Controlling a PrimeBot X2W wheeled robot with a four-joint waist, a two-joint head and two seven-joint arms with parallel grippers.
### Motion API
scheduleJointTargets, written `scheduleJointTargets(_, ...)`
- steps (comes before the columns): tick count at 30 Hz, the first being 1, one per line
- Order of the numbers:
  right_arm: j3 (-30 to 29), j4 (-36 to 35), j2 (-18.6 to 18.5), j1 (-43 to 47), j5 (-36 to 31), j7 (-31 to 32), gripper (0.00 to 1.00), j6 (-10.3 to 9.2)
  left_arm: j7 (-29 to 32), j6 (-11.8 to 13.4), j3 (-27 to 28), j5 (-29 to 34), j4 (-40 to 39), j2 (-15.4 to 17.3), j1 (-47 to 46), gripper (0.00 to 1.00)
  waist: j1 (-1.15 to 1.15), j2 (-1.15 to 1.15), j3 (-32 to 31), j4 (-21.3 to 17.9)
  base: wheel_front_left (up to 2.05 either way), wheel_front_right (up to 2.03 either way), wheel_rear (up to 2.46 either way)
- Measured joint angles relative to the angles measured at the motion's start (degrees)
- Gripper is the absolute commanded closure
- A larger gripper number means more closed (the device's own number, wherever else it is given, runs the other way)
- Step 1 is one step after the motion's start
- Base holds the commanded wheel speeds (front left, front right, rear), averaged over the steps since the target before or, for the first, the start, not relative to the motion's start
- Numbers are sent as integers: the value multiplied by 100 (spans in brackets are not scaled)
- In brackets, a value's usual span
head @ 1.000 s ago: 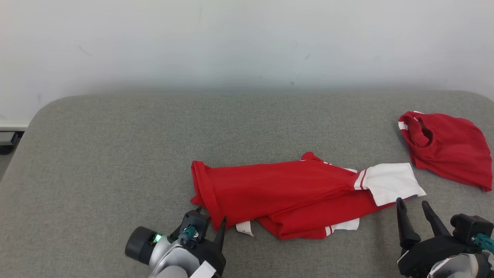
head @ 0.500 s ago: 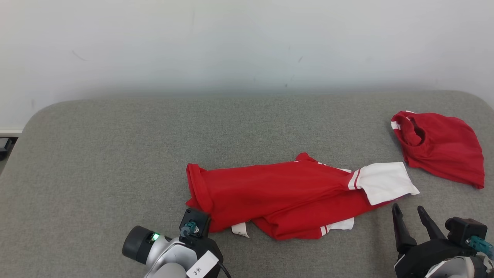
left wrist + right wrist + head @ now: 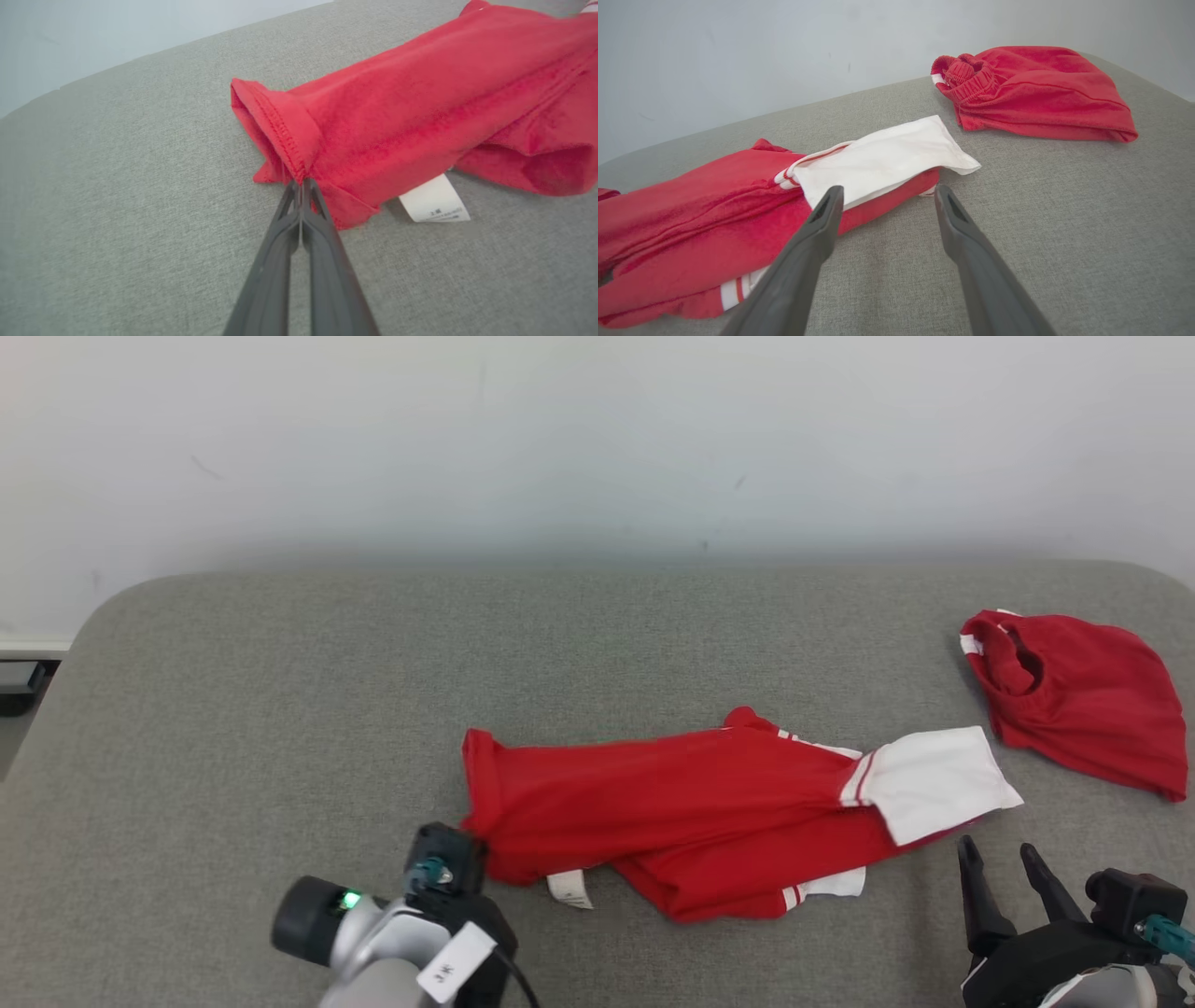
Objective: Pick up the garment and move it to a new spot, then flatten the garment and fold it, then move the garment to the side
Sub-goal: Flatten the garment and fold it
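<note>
The garment [image 3: 691, 803] is red with a white sleeve [image 3: 934, 779] and lies crumpled across the middle of the grey padded table [image 3: 280, 709]. My left gripper [image 3: 478, 849] is at its left end. In the left wrist view the left gripper [image 3: 302, 182] is shut on the folded red hem of the garment [image 3: 420, 102], its fingers pressed together. My right gripper [image 3: 997, 847] stands open just in front of the sleeve. Seen from the right wrist, the right gripper [image 3: 888, 190] has nothing between its fingers, and its tips reach the edge of the white sleeve [image 3: 882, 158].
A second red piece of clothing [image 3: 1083, 700] with an elastic waistband lies bunched at the table's right edge, also seen as the red bundle [image 3: 1031, 91]. A white care label [image 3: 434, 200] sticks out under the garment. A pale wall stands behind the table.
My left gripper has closed on the garment's hem and its wrist has shifted slightly left. The right gripper stays open by the sleeve. The head camera has wobbled a little.
</note>
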Motion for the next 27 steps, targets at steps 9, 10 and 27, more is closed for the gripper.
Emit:
scheduleJointTargets(9, -47, -9, -8, 48, 2, -18, 0, -19, -258, 48, 361, 2, -410, 488, -20, 100, 0, 0, 37, 147, 0, 0, 0)
scheduleJointTargets(10, -46, -9, -8, 80, 2, -21, 0, -19, -279, 48, 368, 7, -476, 494, -33, 100, 0, 0, 44, 164, 0, 0, 0)
scheduleJointTargets(27, 122, -22, -14, -31, -46, 54, 0, -15, -504, -205, 300, 2, -258, 367, -418, 100, 0, 0, 210, 79, 0, 0, 0)
